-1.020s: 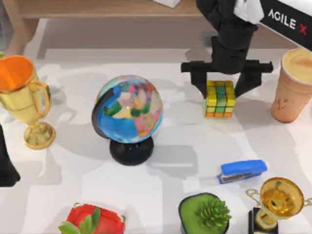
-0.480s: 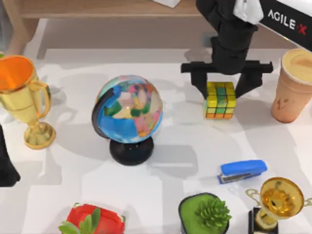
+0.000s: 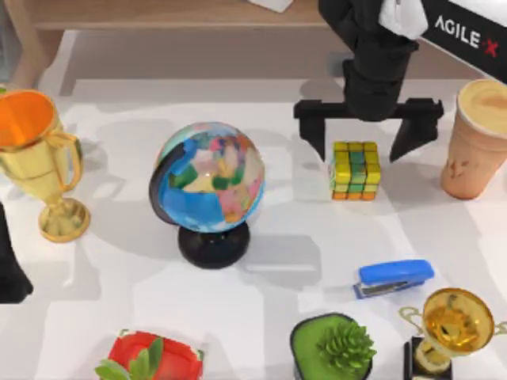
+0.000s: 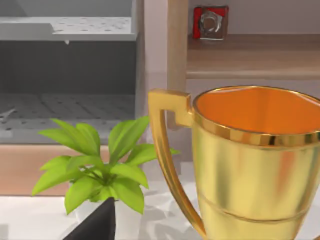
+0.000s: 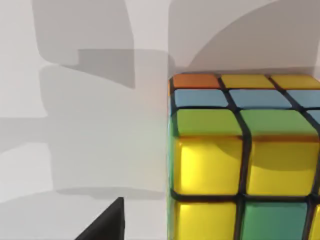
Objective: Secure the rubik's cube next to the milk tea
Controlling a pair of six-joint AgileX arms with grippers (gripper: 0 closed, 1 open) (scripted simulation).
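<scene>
While the cube (image 3: 356,169) sits just left of the milk tea (image 3: 478,139), the right gripper (image 3: 368,138) hangs wide open above the cube, not touching.

A rendered tabletop test scene, more lab than home: a white desk (image 3: 277,229) carries an unrelated mix, a multicoloured globe on a black stand (image 3: 207,186), gold trophy cups (image 3: 36,154), a blue stapler (image 3: 394,277), potted plants (image 3: 333,348), against a pale wooden shelf (image 3: 158,14)
</scene>
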